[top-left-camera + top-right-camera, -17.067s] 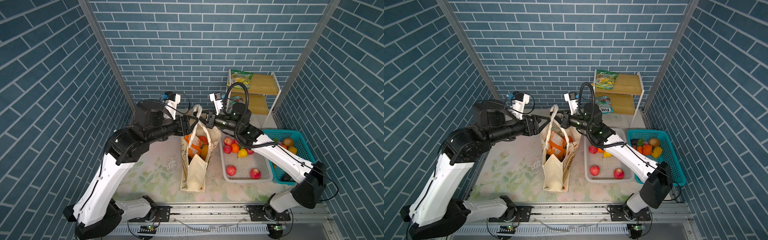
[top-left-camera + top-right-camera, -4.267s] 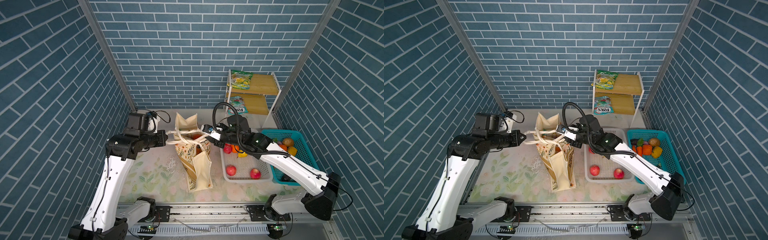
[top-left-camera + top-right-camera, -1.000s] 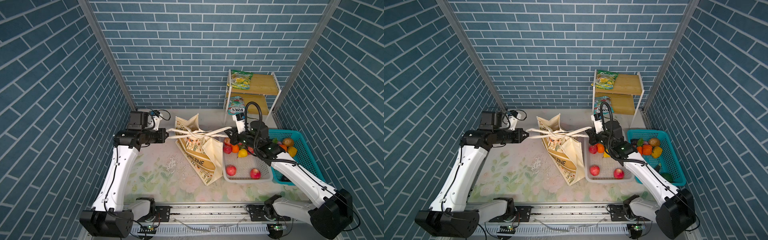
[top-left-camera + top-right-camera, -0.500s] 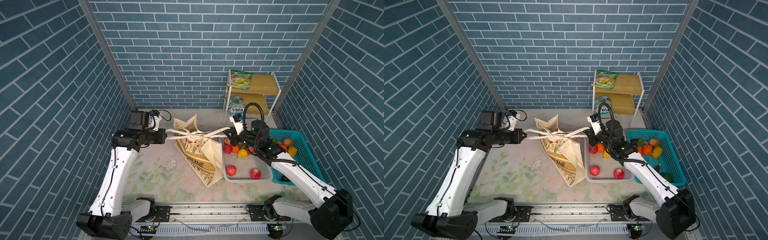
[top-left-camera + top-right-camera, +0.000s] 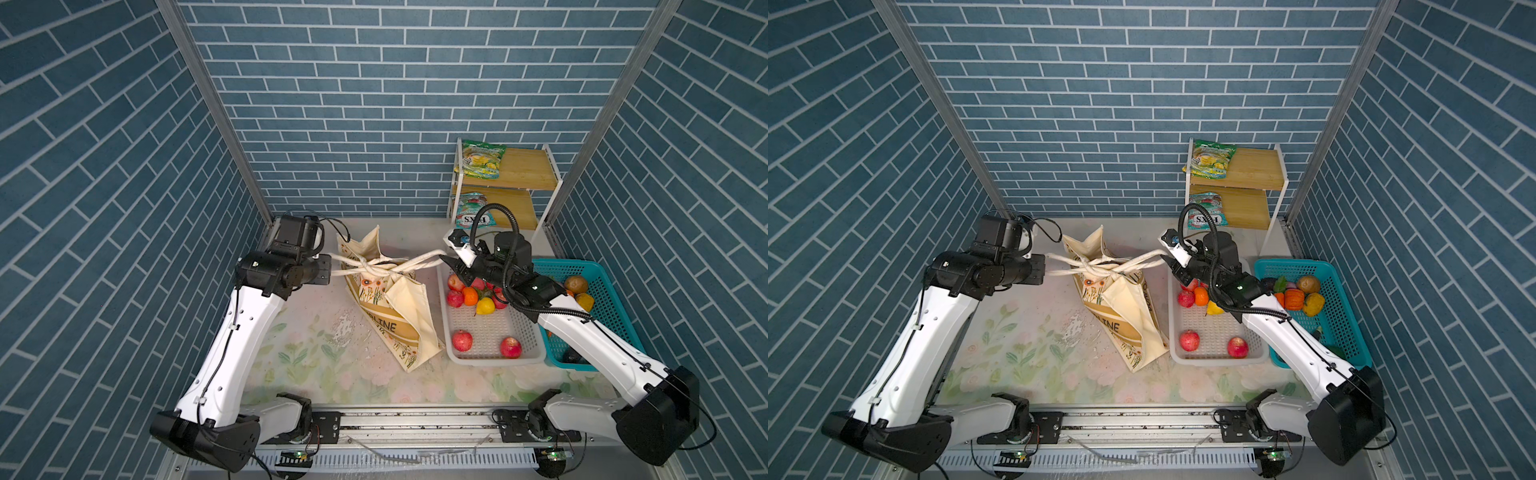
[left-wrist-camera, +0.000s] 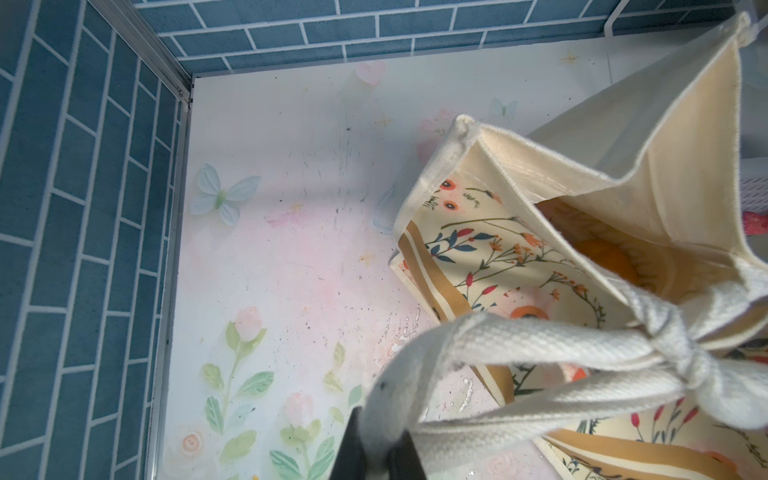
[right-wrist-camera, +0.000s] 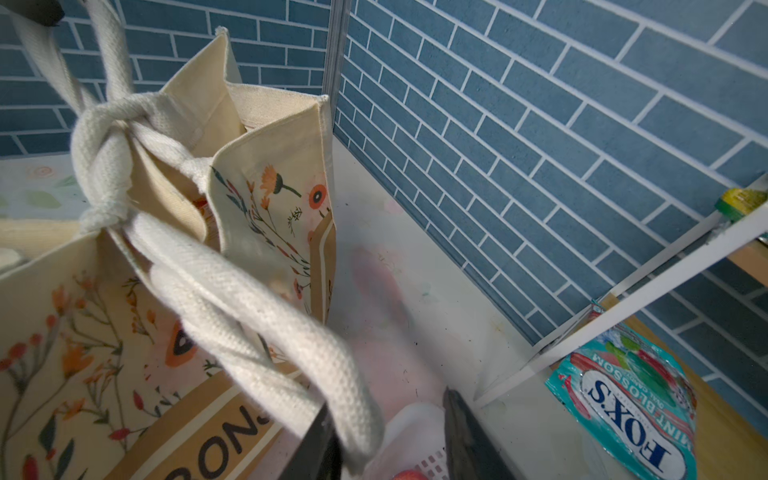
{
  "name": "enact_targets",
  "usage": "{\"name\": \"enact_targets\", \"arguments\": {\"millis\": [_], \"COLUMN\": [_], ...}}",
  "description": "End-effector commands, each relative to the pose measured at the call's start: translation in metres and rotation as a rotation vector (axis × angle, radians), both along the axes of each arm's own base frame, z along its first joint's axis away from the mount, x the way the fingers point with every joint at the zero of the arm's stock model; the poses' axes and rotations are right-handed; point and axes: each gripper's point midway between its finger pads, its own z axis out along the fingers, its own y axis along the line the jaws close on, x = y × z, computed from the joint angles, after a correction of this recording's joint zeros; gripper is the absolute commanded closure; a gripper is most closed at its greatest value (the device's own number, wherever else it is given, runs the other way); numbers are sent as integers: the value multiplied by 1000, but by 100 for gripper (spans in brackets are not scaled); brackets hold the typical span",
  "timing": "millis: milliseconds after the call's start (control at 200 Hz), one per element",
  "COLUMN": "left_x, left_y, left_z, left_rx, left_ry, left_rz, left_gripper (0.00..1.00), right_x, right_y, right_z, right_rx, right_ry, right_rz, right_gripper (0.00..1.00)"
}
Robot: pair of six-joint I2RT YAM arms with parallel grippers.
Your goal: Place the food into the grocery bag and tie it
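Left gripper (image 6: 377, 452) pinched shut, right gripper (image 7: 390, 436) apparently parted.

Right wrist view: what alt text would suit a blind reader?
A cream strap runs from a knot atop the floral bag to the right gripper, whose jaws stand open. A FOX'S packet lies on a shelf nearby.

The left arm (image 5: 232, 345) and right arm (image 5: 598, 345) share one build: long glossy white link shells between bulky matt black joint housings, each ending in a rounded black base (image 5: 208, 436). A thin black cable (image 5: 218, 361) runs down the left arm's white shell, pinned by small clips. A thick ribbed black hose (image 5: 493, 205) loops at the right wrist, near a small green light (image 5: 1239, 286). The right gripper (image 7: 388, 440) has flat black fingers (image 7: 465, 440).
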Motion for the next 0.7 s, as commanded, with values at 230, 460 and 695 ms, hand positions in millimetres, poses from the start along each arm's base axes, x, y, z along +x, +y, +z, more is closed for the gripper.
{"name": "enact_targets", "arguments": {"millis": [230, 460, 695], "left_x": [0, 1, -1], "left_y": [8, 0, -13], "left_z": [0, 1, 2], "left_rx": [128, 129, 93], "left_ry": [16, 12, 22], "left_rz": [44, 23, -12], "left_gripper": [100, 100, 100], "right_x": [4, -4, -17], "right_y": [23, 49, 69], "right_z": [-20, -26, -31], "right_rx": [-182, -226, -253], "right_ry": [-13, -5, 6], "right_rz": [79, 175, 262], "right_gripper": [58, 60, 81]}}
